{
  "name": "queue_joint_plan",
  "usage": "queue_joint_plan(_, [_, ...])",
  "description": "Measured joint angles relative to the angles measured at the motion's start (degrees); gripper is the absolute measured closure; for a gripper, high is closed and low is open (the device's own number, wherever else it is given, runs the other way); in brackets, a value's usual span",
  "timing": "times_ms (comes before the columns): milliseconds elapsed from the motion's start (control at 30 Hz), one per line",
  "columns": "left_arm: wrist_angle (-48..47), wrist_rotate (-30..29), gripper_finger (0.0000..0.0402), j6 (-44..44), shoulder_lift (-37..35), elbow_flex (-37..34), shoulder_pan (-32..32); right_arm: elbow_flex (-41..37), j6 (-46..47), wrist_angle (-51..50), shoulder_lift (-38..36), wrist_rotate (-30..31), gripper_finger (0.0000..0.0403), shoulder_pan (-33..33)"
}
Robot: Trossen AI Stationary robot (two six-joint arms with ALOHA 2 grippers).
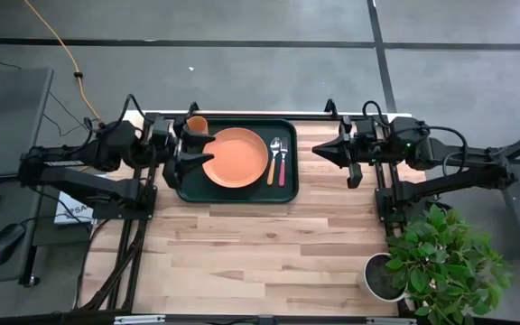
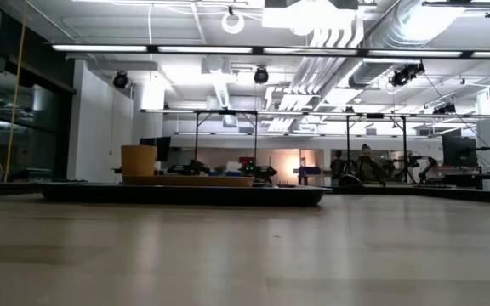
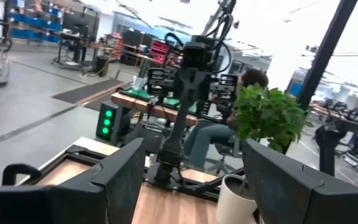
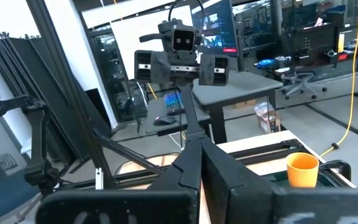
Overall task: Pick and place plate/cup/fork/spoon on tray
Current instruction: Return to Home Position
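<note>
The dark green tray lies at the table's far middle. The orange plate sits in it. The orange cup stands in the tray's far left corner and also shows in the right wrist view. The spoon and the fork lie side by side right of the plate. My left gripper is open and empty above the tray's left end, pointing right. My right gripper is shut and empty, just right of the tray. Neither gripper shows in the low view.
A potted plant stands at the table's near right corner and also shows in the left wrist view. Bare wood table stretches from the tray to the near edge. The low view shows the tray with plate and cup.
</note>
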Motion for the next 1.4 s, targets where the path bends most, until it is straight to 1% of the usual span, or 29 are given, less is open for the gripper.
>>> queue_joint_plan(133, [-0.3, 0.0, 0.0159, 2.5, 0.0, 0.0, -1.7, 0.0, 0.0, 0.0, 0.0, 0.0, 0.0403, 0.0])
queue_joint_plan(233, [-2.8, 0.1, 0.0194, 4.2, -0.2, 0.0, -3.3, 0.0, 0.0, 0.0, 0.0, 0.0, 0.0403, 0.0])
queue_joint_plan(267, [-3.7, 0.1, 0.0214, 4.7, -0.2, 0.0, -3.9, 0.0, 0.0, 0.0, 0.0, 0.0, 0.0403, 0.0])
queue_joint_plan(333, [-4.0, 0.8, 0.0267, 5.9, -0.5, -0.7, -5.2, 0.0, 0.0, 0.0, 0.0, -0.1, 0.0403, 0.0])
queue_joint_plan(433, [-3.9, 4.1, 0.0364, 6.2, -2.5, -4.5, -7.1, 0.0, 0.0, 0.0, 0.0, -0.1, 0.0403, 0.0])
queue_joint_plan(467, [-2.8, 5.0, 0.0382, 6.1, -3.6, -6.6, -7.6, 0.0, 0.1, 0.0, 0.0, -0.1, 0.0403, 0.0])
queue_joint_plan(633, [8.5, 5.0, 0.0396, 4.9, -11.8, -19.3, -8.7, 0.0, 0.5, -1.0, 0.0, -0.1, 0.0403, 0.0])
queue_joint_plan(733, [10.4, 3.5, 0.0399, 4.7, -17.3, -25.6, -8.5, 0.0, 3.3, -1.5, 0.0, 0.2, 0.0403, 0.0])
queue_joint_plan(833, [11.4, 2.9, 0.0401, 2.7, -22.6, -30.8, -8.4, 0.0, 6.2, -1.9, 0.0, 0.2, 0.0403, -0.1])
queue_joint_plan(933, [12.5, 2.9, 0.0401, 0.4, -27.4, -35.2, -8.5, 0.0, 6.5, -2.8, 0.0, -0.3, 0.0403, -0.1])
queue_joint_plan(1033, [13.2, 3.0, 0.0401, -1.9, -31.4, -38.9, -8.5, 0.0, 7.9, -4.6, 0.0, -0.3, 0.0403, -0.1])
queue_joint_plan(1200, [13.5, 3.6, 0.0402, -2.3, -36.9, -43.0, -9.1, 0.0, 10.7, -5.1, 0.0, -0.5, 0.0403, -0.1])
queue_joint_plan(1400, [11.4, 4.2, 0.0401, -2.1, -41.9, -45.1, -9.3, 0.0, 12.1, -5.1, 0.0, -0.5, 0.0403, -0.1])
